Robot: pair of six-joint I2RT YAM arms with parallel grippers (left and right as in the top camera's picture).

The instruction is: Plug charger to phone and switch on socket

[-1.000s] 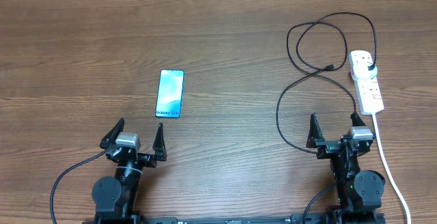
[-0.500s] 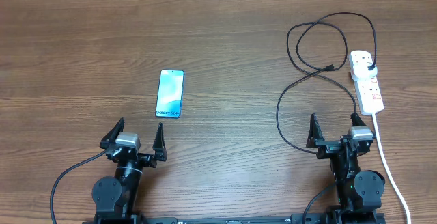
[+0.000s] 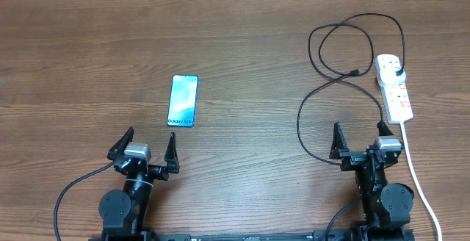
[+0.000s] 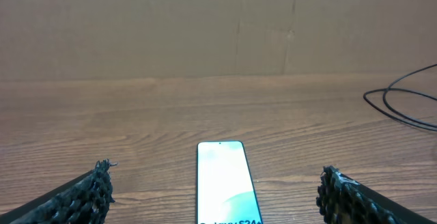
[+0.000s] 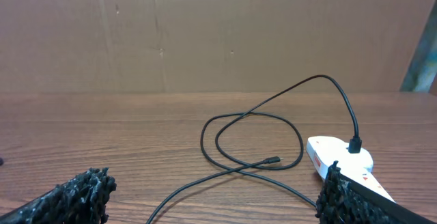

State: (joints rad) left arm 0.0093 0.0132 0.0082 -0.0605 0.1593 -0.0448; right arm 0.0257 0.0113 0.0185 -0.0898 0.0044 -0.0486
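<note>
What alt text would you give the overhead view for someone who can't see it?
A lit phone lies on a wooden table ahead of the open left end effector. Ahead of the open right end effector, a black charger cable is plugged into a white power strip.

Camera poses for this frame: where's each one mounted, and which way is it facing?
Overhead: above the table, looking straight down at the phone, charger, socket, left gripper and right gripper, both open.
Left wrist: behind the left gripper, low, facing forward at the phone; own fingers in the bottom corners.
Right wrist: behind the right gripper, facing charger and socket; fingers likewise.
Shared: overhead and left wrist both show the phone.
</note>
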